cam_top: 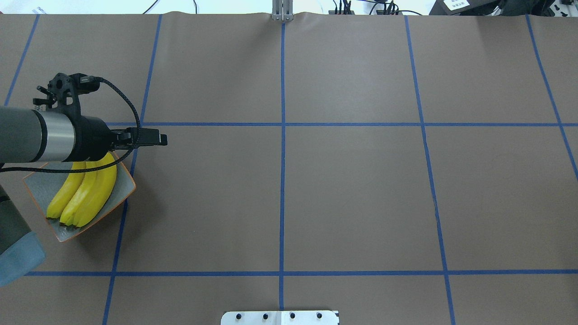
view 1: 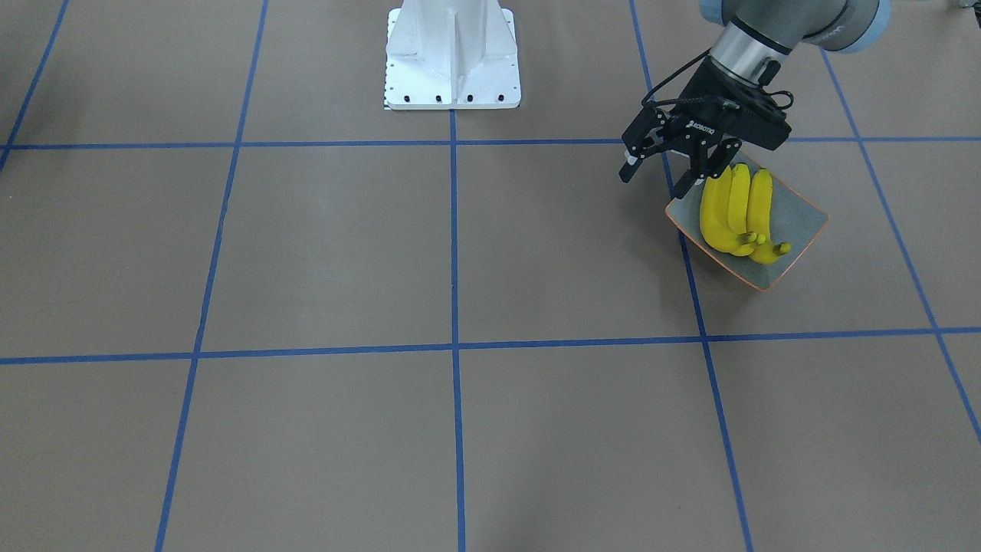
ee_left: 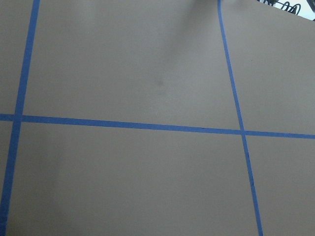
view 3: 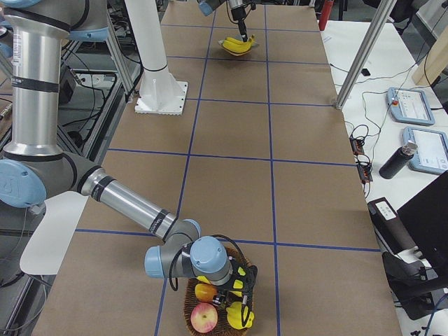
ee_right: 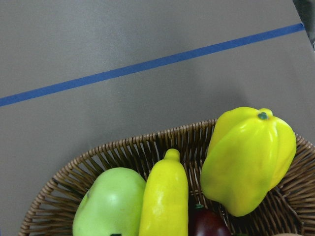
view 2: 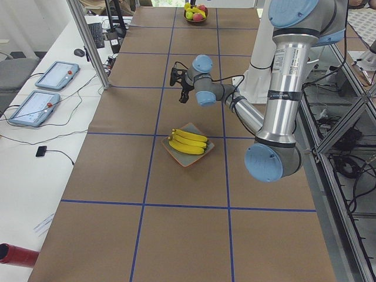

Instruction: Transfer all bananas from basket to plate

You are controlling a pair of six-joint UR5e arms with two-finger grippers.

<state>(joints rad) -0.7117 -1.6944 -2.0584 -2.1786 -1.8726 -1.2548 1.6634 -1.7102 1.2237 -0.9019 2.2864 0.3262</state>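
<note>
1. Brown paper marked with a blue tape grid covers the table (cam_top: pixel 352 189), and the white robot mount (view 1: pixel 452 57) stands at its edge.
2. On my overhead feed the plate (view 1: pixel 805 218) sits on the robot's left side of the table, turned cornerwise to the grid.
3. Three bananas (view 1: pixel 728 211) lie on it side by side, touching, with their curves running the same way and their stem ends bunched at one corner.
4. I see the left gripper (view 1: pixel 657 180) raised above the table near the plate's corner. Its fingers are spread apart with nothing between them, and it touches neither the plate nor the fruit.
5. My left wrist feed shows only bare paper and tape lines.
6. At the far end of the table, on the robot's right, stands the wicker basket (ee_right: pixel 123 150).
7. The right gripper (view 3: pixel 238 287) is down over the basket among the fruit. I see it only in the side view, and its fingers are apart.
8. My right wrist feed looks into the basket, where a fourth banana (ee_right: pixel 165 196) lies with its tip toward the rim.
9. A green apple (ee_right: pixel 110 204) rests against one side of that banana and a ribbed yellow fruit (ee_right: pixel 248 157) lies just beside it on the other.
10. A dark red fruit (ee_right: pixel 206 223) is partly hidden low between the banana and the ribbed fruit.
</note>
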